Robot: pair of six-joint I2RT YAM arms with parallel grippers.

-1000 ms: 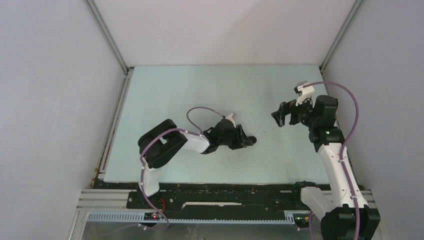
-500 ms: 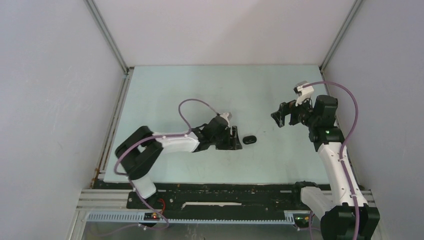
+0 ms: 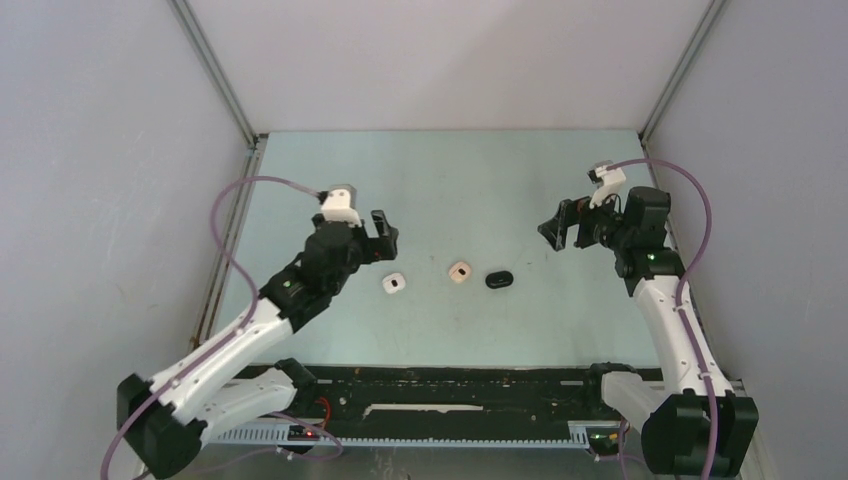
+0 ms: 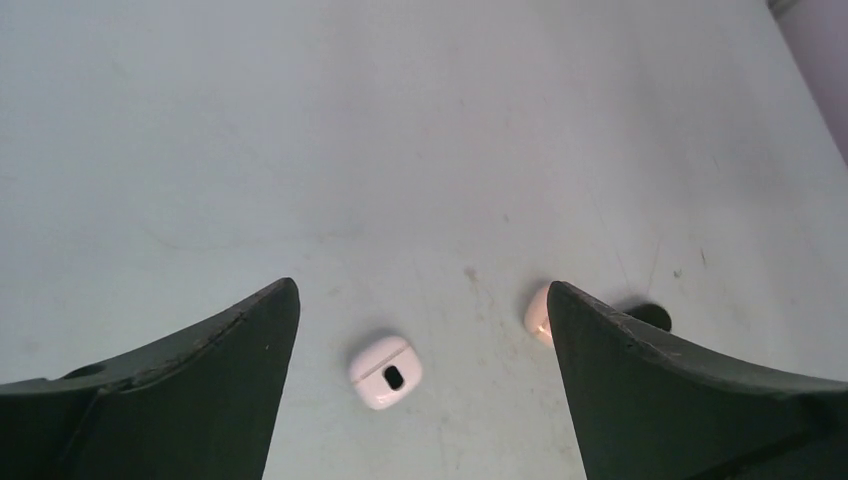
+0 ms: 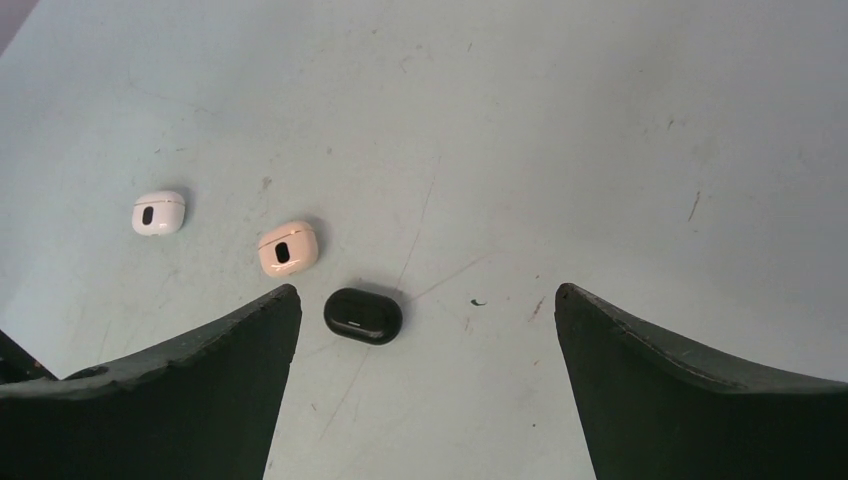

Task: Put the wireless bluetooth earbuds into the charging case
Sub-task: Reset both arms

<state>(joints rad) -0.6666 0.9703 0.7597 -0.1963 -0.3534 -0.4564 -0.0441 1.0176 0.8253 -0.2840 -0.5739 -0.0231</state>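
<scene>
I have three small rounded cases lying in a loose row across the near half of the tabletop, about midway between its left and right edges. The white case (image 3: 393, 283) is leftmost, the beige case (image 3: 460, 272) sits in the middle, and the black case (image 3: 499, 279) is on the right. The beige and black ones are near each other but not touching. The white one lies further off from the beige. The white and beige cases each show a dark oval on top. From these views I can tell that every lid is shut.

My left gripper (image 3: 385, 238) hangs above the tabletop, just left of the white case and a little toward the far edge. Its jaws are spread wide and hold nothing. In the left wrist view the white case (image 4: 385, 372) lies on the tabletop between the two jaws, closer to the left one. The beige case is half hidden behind the right one.

My right gripper (image 3: 552, 232) is raised over the right part of the tabletop, toward the right edge. Its jaws are also spread and hold nothing. The black case is the closest to it, lying toward the near-left of it. In the right wrist view the black case (image 5: 363, 315) shows just inside the left jaw, untouched.
</scene>
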